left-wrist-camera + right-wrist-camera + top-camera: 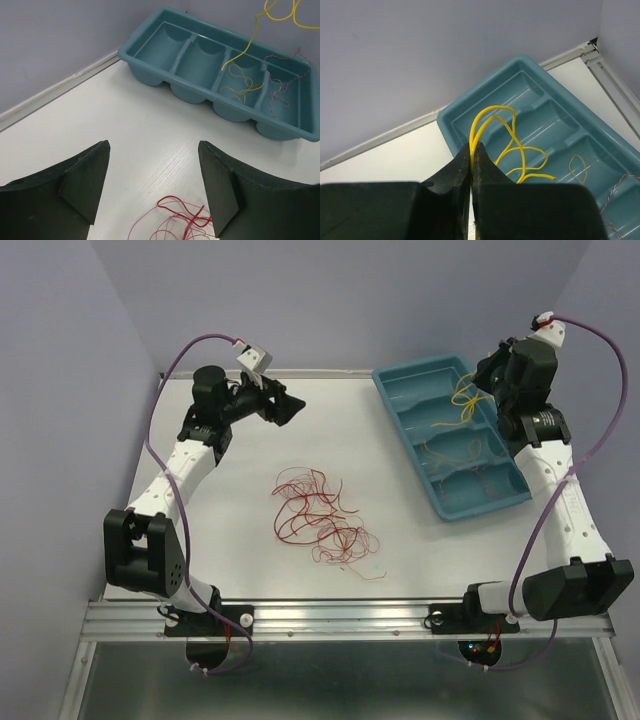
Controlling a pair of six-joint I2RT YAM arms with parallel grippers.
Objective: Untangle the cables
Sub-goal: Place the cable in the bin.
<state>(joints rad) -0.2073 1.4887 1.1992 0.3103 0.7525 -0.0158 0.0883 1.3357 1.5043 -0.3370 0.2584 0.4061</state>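
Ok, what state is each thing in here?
Left claw: open, empty, above the table.
Right claw: shut on the yellow cable.
Yellow cable: pinched, trailing down to the tray.
Red cables: tangled, loose on the table.
Tray: upright, holding another yellow cable and a twisted strand.

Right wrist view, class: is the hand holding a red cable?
No, the shut right hand pinches a yellow cable above the tray.

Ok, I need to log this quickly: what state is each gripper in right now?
Left gripper: open, holding nothing.
Right gripper: shut on a yellow cable.
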